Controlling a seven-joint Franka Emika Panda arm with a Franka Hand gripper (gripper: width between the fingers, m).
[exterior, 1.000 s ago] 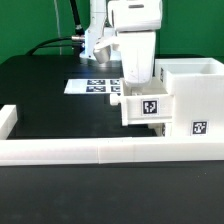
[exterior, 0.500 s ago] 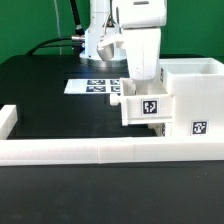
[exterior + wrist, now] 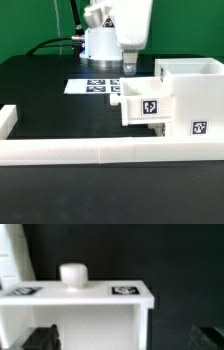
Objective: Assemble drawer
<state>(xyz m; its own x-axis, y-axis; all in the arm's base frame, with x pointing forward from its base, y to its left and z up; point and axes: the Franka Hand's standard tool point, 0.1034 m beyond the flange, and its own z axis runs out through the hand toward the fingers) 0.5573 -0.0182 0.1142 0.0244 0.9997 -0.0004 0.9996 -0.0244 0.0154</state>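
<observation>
The drawer's white housing (image 3: 192,98) stands at the exterior view's right, with a tag on its front. A smaller white tray (image 3: 146,106) with a tag juts out of the housing's side. My gripper (image 3: 130,67) hangs above the tray, open and empty, clear of it. In the wrist view the tray's end wall (image 3: 80,291) shows from above, with two tags and a small round knob (image 3: 73,273). My gripper (image 3: 125,339) straddles one of the tray's side walls, with the dark fingertips (image 3: 40,339) to either side and apart from it. No second tray shows.
The long low white rail (image 3: 100,151) runs along the front and turns up at the exterior view's left end (image 3: 8,120). The marker board (image 3: 95,86) lies flat behind the tray. The arm's base (image 3: 100,42) stands at the back with black cables.
My gripper has risen straight up from the tray, where its fingers were down at it, nearly closed, and now hangs a little above it. The tray and housing have not moved.
</observation>
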